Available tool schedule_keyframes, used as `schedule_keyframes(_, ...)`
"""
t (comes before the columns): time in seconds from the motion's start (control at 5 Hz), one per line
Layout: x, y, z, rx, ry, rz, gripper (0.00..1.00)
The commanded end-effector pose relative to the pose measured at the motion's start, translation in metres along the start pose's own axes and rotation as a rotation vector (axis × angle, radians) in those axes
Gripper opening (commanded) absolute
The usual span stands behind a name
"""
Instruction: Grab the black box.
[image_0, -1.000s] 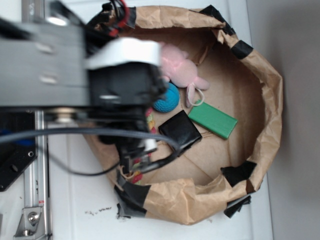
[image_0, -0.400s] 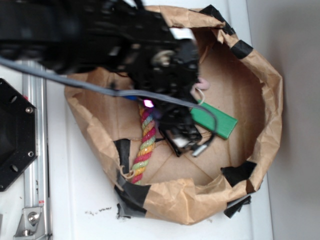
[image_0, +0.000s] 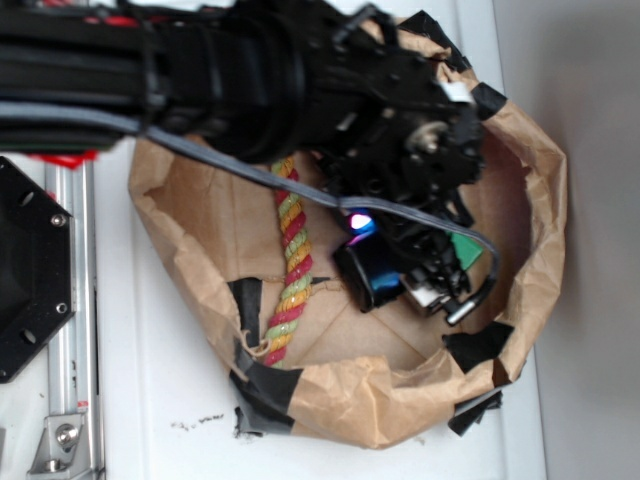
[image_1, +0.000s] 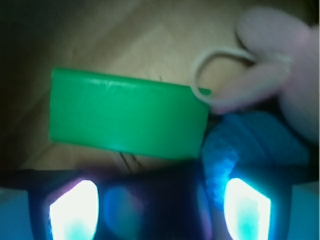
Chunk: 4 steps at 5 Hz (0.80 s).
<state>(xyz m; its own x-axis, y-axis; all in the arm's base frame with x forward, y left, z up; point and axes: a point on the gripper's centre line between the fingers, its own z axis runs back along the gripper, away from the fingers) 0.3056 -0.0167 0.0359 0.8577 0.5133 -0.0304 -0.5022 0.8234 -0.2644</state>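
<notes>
On a white tabletop (image_0: 150, 400), a paper-bag basin (image_0: 545, 250) corralled a striped rope (image_0: 290, 265) at left, then the black box (image_0: 368, 272) mid-floor, where the robot's fingers (image_0: 432, 285) hovered, their spread hidden.

Black box (image_0: 366, 274): small, flat, square, glossy with rounded edges, reflecting blue light. Lies flat on the brown paper, rotated diamond-wise, upper-right part hidden.
</notes>
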Motion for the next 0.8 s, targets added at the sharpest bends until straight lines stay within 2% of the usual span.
schedule_keyframes(0.0,-0.032,-0.027,-0.02,0.038,0.027,-0.195,1.0)
schedule_keyframes(0.2,-0.055,-0.029,-0.019,0.052,0.057,-0.253,1.0)
schedule_keyframes(0.4,-0.053,-0.021,-0.016,0.072,0.078,-0.29,1.0)
schedule_keyframes(0.6,-0.041,-0.01,-0.028,0.14,0.03,-0.297,1.0)
